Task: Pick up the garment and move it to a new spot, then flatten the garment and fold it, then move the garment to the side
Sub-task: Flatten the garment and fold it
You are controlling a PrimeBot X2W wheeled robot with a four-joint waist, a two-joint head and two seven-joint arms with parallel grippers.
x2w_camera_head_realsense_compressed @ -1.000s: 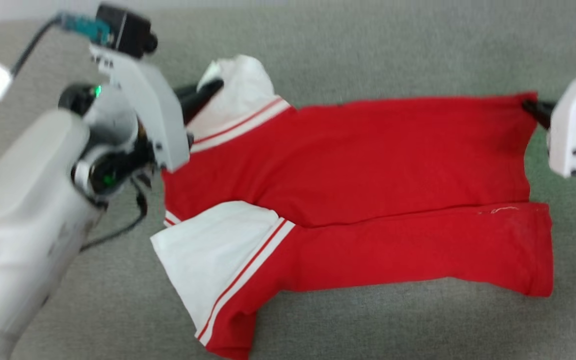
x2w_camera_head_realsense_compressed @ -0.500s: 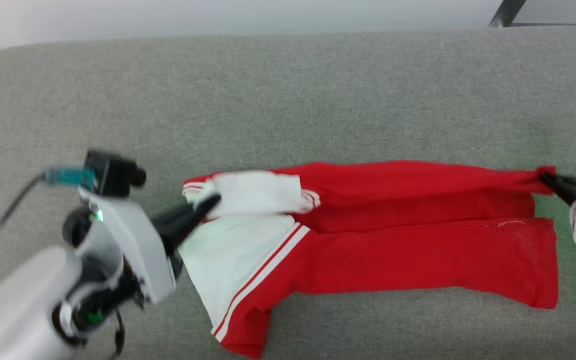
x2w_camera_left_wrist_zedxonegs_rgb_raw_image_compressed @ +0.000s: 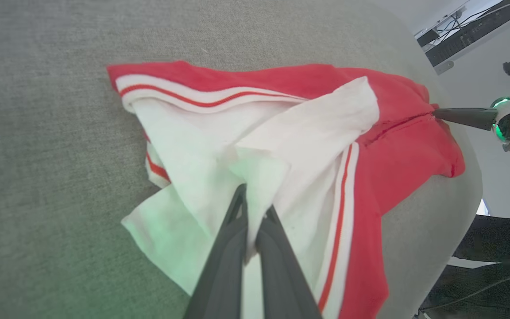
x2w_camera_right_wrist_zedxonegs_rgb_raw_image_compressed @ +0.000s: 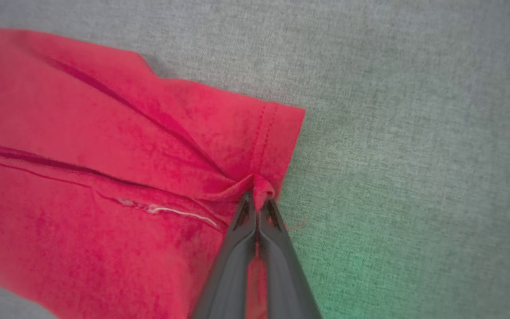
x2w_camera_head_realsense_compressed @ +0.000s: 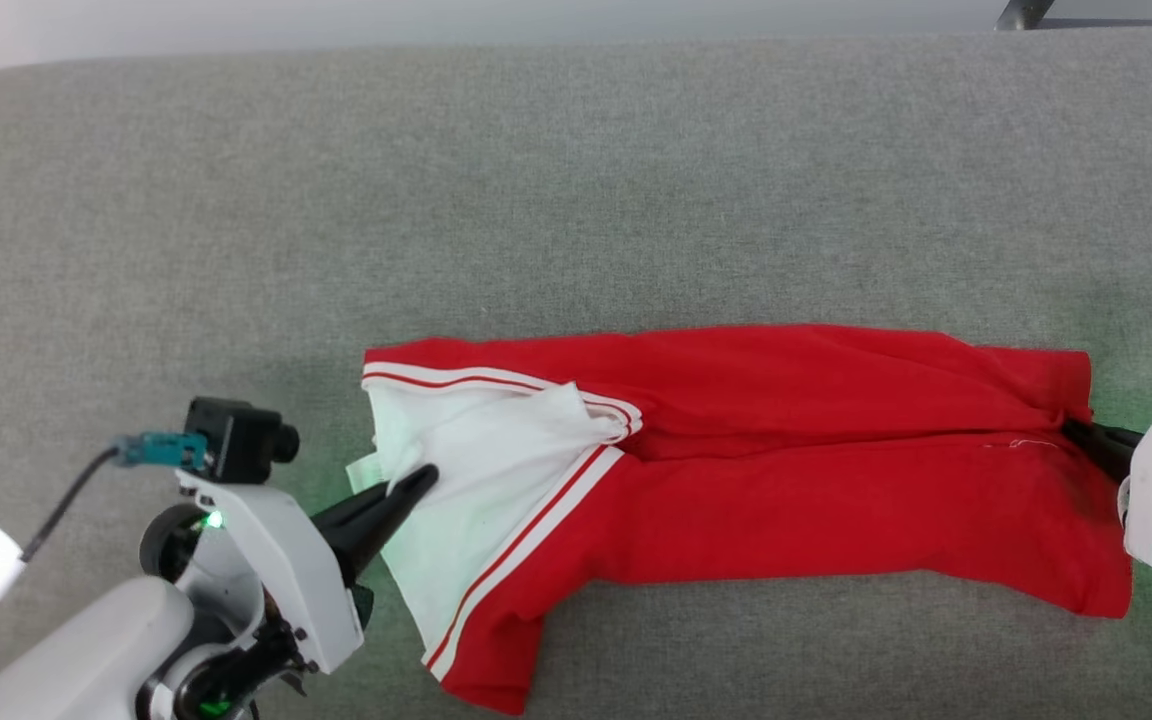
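Starting at the left: the left hand (x2w_camera_head_realsense_compressed: 424, 474) reaches in low from the corner. Its two dark fingers (x2w_camera_left_wrist_zedxonegs_rgb_raw_image_compressed: 228, 257) are pressed together on a fold of the white sleeve (x2w_camera_head_realsense_compressed: 476, 455), and the left wrist view has the cloth pinched right between them. Just past it, the white-and-red striped trim (x2w_camera_head_realsense_compressed: 526, 535) cuts diagonally where sleeve meets body. Across the middle, there's the garment (x2w_camera_head_realsense_compressed: 786, 500), red, doubled over lengthwise into a long band. It lies flat on the grey fabric-covered desk (x2w_camera_head_realsense_compressed: 576, 180) and runs left to right in the head view. Now the far right end: the right hand (x2w_camera_head_realsense_compressed: 1076, 432) has its fingers closed tight on a puckered bit of the red hem (x2w_camera_right_wrist_zedxonegs_rgb_raw_image_compressed: 266, 133), down low against the desk. A green glow tints the desk beside each hand.
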